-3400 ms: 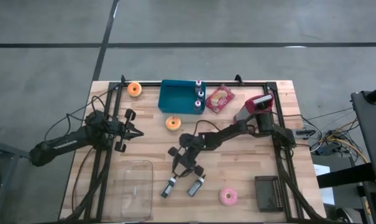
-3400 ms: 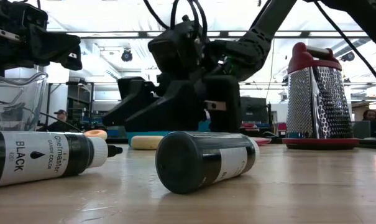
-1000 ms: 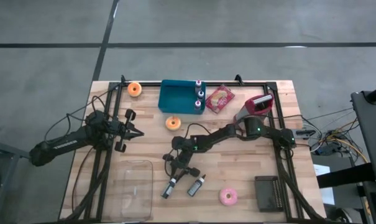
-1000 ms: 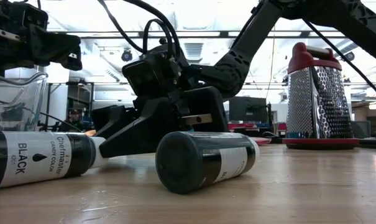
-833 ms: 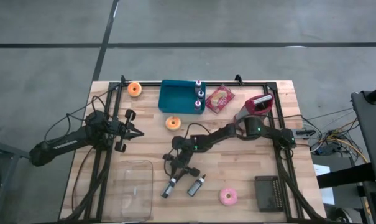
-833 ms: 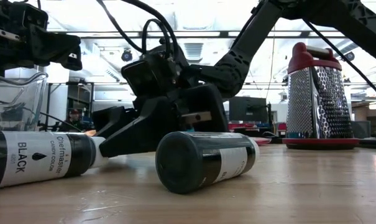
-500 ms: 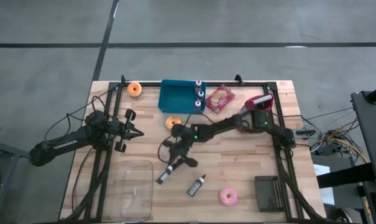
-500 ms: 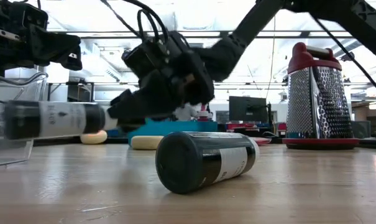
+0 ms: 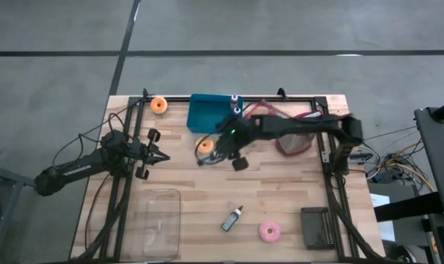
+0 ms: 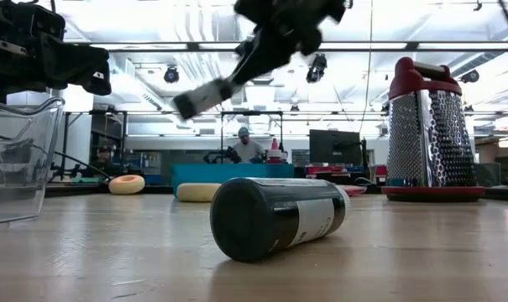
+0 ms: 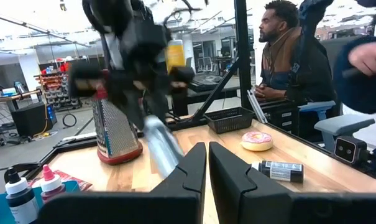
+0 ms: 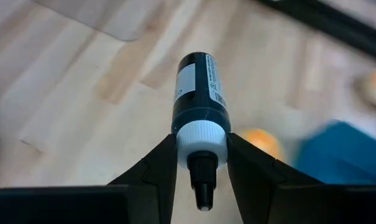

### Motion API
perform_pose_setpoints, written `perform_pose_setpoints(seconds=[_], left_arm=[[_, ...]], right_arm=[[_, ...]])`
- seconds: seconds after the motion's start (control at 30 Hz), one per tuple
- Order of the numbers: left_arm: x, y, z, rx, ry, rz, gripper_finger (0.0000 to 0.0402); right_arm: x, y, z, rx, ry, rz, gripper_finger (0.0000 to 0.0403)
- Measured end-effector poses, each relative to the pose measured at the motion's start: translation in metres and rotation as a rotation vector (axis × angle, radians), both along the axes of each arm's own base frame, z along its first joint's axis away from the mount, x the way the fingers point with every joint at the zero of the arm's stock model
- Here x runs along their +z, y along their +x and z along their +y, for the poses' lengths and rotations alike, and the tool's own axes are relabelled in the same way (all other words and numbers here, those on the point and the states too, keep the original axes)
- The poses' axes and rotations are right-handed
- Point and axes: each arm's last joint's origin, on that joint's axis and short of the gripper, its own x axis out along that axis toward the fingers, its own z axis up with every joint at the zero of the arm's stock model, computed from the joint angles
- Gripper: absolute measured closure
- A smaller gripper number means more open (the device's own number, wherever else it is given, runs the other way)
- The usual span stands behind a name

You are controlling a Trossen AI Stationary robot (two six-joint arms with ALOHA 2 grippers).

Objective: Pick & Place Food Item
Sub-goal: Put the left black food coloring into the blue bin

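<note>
A black food-colouring bottle [image 12: 199, 87] with a white cap is up in the air above the table, and my right gripper [image 12: 201, 144] is shut on it. In the low view the bottle [image 10: 205, 94] slants down from the gripper [image 10: 255, 52], high over the table. In the high view the right gripper [image 9: 220, 152] is over the table's middle, beside an orange donut [image 9: 202, 144]. A second black bottle [image 9: 233, 218] lies on its side on the table. My left gripper [image 9: 165, 156] waits shut at the left, touching nothing. My right gripper pinches the bottle's white cap [image 12: 200, 135] between its two fingers, at the nozzle end. The black body sticks out past the fingertips, in line with them. The bottle is lifted clear of the table and slants downward.
A blue bin [image 9: 209, 114] with small bottles stands at the far edge, with another orange donut [image 9: 159, 105] to its left. A clear container [image 9: 159, 224] is near left, a pink donut [image 9: 269, 232] and a black basket [image 9: 321, 227] near right. A red-topped grater [image 10: 426, 134] stands far right.
My right gripper has risen fast from the table with the bottle and swung toward the far edge, tipping from pointing steeply down to a slant. The bottle, first lying beside the other one, is now lifted clear. The second bottle has stayed where it was.
</note>
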Motion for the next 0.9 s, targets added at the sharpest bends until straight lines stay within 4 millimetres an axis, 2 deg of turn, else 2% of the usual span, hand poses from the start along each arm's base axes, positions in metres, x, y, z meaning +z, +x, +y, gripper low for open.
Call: perform_pose_setpoints(seconds=[0.1,0.3,0.6,0.77,0.9], left_arm=[[0.0,0.0,0.0,0.0,-0.001,0.001,0.0376],[0.0,0.0,0.0,0.0,-0.001,0.001,0.0376],[0.0,0.0,0.0,0.0,0.0,0.001,0.0376],[0.0,0.0,0.0,0.0,0.0,0.0,0.0376],[0.0,0.0,0.0,0.0,0.0,0.0,0.0376]], right_arm=[[0.021,-0.015,-0.007,-0.018,-0.029,-0.033,0.0287],[0.034,-0.026,-0.029,-0.137,-0.046,0.031,0.0288],[0.029,-0.009,-0.055,-0.29,-0.144,0.24,0.0289],[0.034,0.005,-0.078,-0.32,-0.166,0.355,0.0284],[0.025,0.017,-0.097,-0.341,-0.141,0.494,0.0289]])
